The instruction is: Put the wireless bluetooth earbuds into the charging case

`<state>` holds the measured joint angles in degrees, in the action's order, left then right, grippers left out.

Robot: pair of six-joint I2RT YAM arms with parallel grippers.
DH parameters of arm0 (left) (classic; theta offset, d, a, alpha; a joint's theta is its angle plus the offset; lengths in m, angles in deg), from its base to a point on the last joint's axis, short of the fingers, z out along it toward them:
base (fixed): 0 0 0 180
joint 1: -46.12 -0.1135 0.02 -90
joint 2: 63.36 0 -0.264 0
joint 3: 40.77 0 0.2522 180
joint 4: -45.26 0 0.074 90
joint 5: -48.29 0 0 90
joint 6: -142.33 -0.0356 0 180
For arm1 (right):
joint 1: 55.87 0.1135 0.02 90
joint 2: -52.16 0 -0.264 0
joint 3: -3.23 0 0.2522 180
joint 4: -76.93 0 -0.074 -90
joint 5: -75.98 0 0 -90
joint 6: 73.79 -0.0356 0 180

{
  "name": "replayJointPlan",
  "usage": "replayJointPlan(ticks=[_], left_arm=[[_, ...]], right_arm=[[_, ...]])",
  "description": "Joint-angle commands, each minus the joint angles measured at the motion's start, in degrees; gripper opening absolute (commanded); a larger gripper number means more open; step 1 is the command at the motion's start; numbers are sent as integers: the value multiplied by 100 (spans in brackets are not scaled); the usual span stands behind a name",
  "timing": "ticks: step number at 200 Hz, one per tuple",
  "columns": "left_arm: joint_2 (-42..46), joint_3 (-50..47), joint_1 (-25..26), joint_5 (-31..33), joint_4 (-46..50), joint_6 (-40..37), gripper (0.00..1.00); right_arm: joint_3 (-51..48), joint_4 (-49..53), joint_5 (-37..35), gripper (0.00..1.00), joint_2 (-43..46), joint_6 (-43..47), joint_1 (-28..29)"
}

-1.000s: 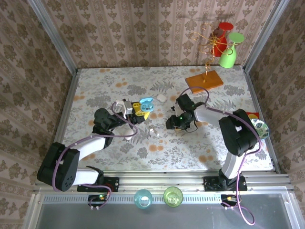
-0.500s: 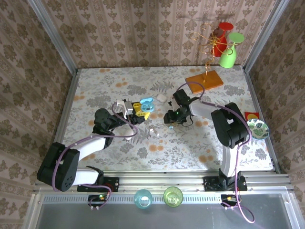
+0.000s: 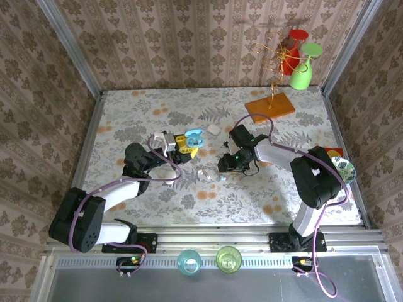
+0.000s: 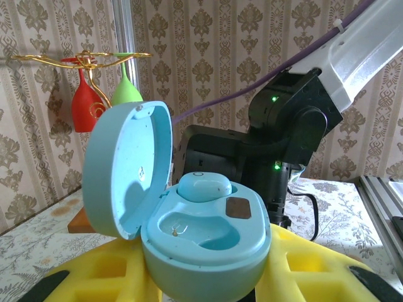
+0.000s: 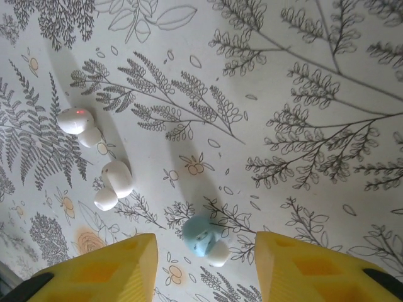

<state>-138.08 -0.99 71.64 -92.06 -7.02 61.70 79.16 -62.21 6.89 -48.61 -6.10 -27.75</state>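
My left gripper (image 3: 184,143) (image 4: 204,280) is shut on the teal-blue charging case (image 3: 194,135) (image 4: 208,242), whose lid (image 4: 126,170) stands open to the left. One teal earbud (image 4: 203,187) sits in the case's far slot; the near slot is bare. My right gripper (image 3: 228,165) (image 5: 204,264) hangs open just above the table, its yellow fingers (image 5: 94,274) either side of a teal earbud with a white tip (image 5: 203,238) (image 3: 220,177). That earbud lies on the table, clear of both fingers. Two white earbuds (image 5: 75,121) (image 5: 114,179) lie to its left.
A white oval case (image 3: 214,129) rests behind the two grippers. An orange board (image 3: 269,106) at the back right carries a gold wire rack with red and green glasses (image 3: 296,60). A patterned plate (image 3: 344,168) sits at the right edge. Two cups (image 3: 189,261) (image 3: 228,258) stand near the arm bases.
My right gripper swung toward the back left, then came back and lower. A teal earbud now lies on the table beside the white ones. The left gripper and case have not moved.
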Motion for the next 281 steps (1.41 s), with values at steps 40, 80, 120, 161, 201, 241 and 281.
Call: replayJointPlan(ticks=[40, 80, 120, 161, 201, 241, 281], left_arm=[[338, 43, 26, -1, 96, -169, 29], [537, 48, -12, 202, 509, -395, 29], [442, 11, -402, 336, 386, -281, 29], [352, -27, -587, 475, 59, -67, 28], [370, -64, -672, 561, 65, -84, 28], [432, -88, -715, 578, 105, -119, 28], [449, -89, -724, 550, 91, -102, 28]], right_arm=[[933, 1129, -588, 47, -397, 902, 107], [1093, 1486, -1556, 43, -378, 505, 620], [1387, 1919, -2637, 40, -565, 75, 1219], [1796, 2377, -3313, 37, -974, -131, 1687], [2191, 2803, -3804, 36, -1410, -126, 2078], [2387, 3021, -4106, 34, -1671, -189, 2261], [2437, 3046, -4172, 33, -1779, -198, 2312]])
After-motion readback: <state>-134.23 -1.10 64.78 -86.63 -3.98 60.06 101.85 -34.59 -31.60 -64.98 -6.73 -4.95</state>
